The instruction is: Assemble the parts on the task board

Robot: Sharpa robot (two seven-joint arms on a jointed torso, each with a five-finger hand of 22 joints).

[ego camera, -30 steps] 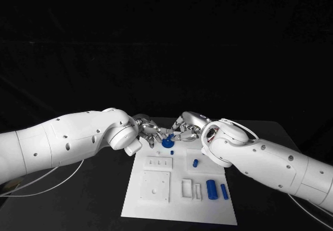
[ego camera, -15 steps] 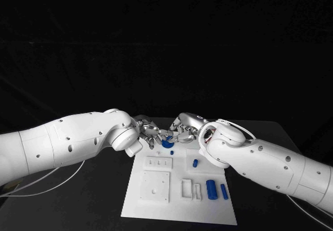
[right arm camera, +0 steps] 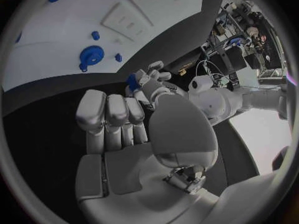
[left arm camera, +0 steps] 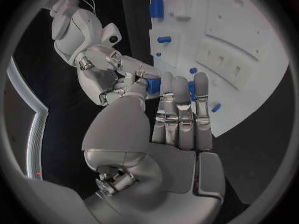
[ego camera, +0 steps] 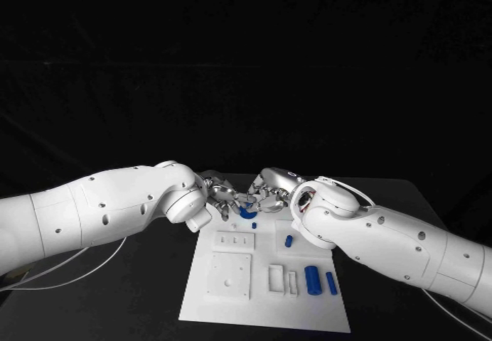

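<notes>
Near edge of the board (ego camera: 205, 302): two blue cylinders (ego camera: 311, 279) lying in its right-hand recesses. At the far edge, above the tabletop (ego camera: 143, 284), left robot hand (ego camera: 218, 195) and right robot hand (ego camera: 269, 195) meet, both pinching one blue part (ego camera: 247, 210). A blue gear (right arm camera: 91, 56) lies on the board.

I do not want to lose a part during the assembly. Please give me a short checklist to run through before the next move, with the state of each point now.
1. Left hand holds the small blue part between thumb and fingers: ok.
2. Right hand also grips that part: cannot tell. Its fingertips are at the part, but the contact is hidden.
3. Blue gear lies on the task board, free of both hands: ok.
4. Blue cylinders at the board's near end lie undisturbed, away from the hands: ok.
5. Place where the held part must go is visible and free: cannot tell.
</notes>
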